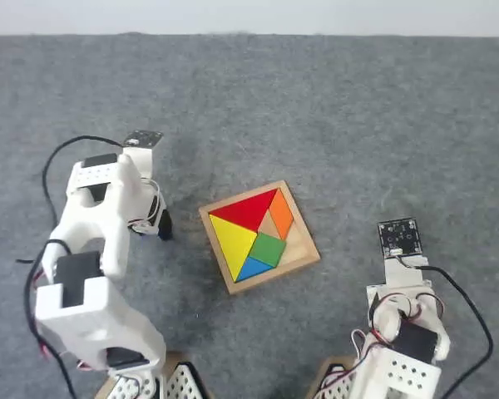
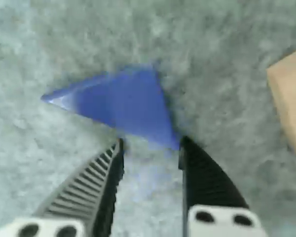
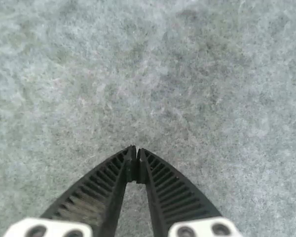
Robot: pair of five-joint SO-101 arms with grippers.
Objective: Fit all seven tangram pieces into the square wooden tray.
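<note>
The square wooden tray [image 1: 302, 261] lies mid-table, turned at an angle. In it sit a red triangle [image 1: 249, 209], a yellow triangle [image 1: 231, 237], an orange piece [image 1: 281, 214], a green square [image 1: 269, 248] and a small blue triangle [image 1: 251, 268]; bare wood shows along its right side. A darker blue triangle [image 2: 123, 101] lies flat on the carpet left of the tray, whose corner [image 2: 288, 94] shows nearby. My left gripper [image 2: 150, 143] [image 1: 162, 223] is open, low over the carpet, its fingertips either side of the triangle's near corner. My right gripper [image 3: 136, 150] is shut, empty, over bare carpet.
Grey carpet covers the whole table. The right arm's wrist [image 1: 424, 294] is folded back at the lower right, well off the tray. The left arm's body [image 1: 100, 216] stands over the carpet left of the tray.
</note>
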